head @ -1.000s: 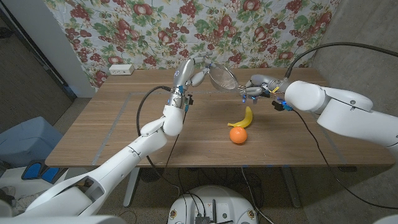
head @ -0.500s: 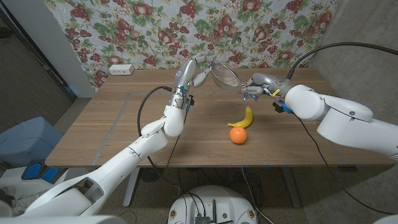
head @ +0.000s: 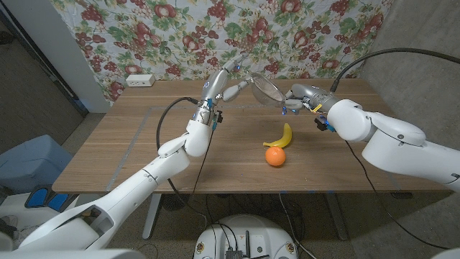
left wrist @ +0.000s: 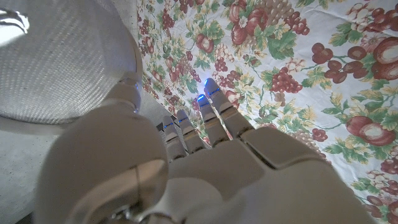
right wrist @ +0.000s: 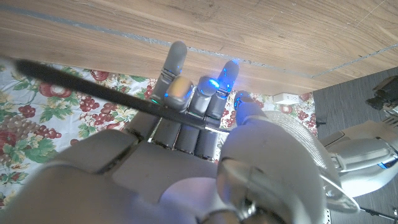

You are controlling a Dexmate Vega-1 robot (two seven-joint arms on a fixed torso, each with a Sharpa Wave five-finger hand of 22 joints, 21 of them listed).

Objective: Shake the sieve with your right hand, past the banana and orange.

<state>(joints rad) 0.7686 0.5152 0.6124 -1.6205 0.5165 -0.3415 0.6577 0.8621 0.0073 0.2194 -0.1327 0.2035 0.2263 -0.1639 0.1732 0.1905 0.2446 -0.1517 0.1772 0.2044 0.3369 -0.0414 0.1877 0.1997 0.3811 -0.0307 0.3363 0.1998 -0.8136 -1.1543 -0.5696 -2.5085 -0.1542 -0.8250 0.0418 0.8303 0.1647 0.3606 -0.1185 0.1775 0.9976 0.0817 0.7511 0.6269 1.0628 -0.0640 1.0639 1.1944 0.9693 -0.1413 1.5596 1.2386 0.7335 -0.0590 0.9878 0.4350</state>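
Observation:
A round metal sieve (head: 264,88) hangs tilted in the air over the far middle of the wooden table (head: 129,144). My right hand (head: 298,97) grips its thin dark handle (right wrist: 93,87), and the fingers (right wrist: 186,93) curl around it in the right wrist view, with the mesh bowl (right wrist: 292,143) beside them. My left hand (head: 231,78) is raised just left of the sieve's rim, fingers spread and holding nothing. The mesh (left wrist: 62,62) sits close to the thumb of my left hand (left wrist: 205,162) in the left wrist view. A banana (head: 282,137) and an orange (head: 274,156) lie on the table nearer to me.
A white box (head: 139,80) sits at the table's far left edge. A floral cloth (head: 302,36) hangs right behind the table. A black cable (head: 374,56) arcs over my right arm.
The sieve has shifted slightly right and tilted more in my right hand. My left hand's fingers have spread away from the rim.

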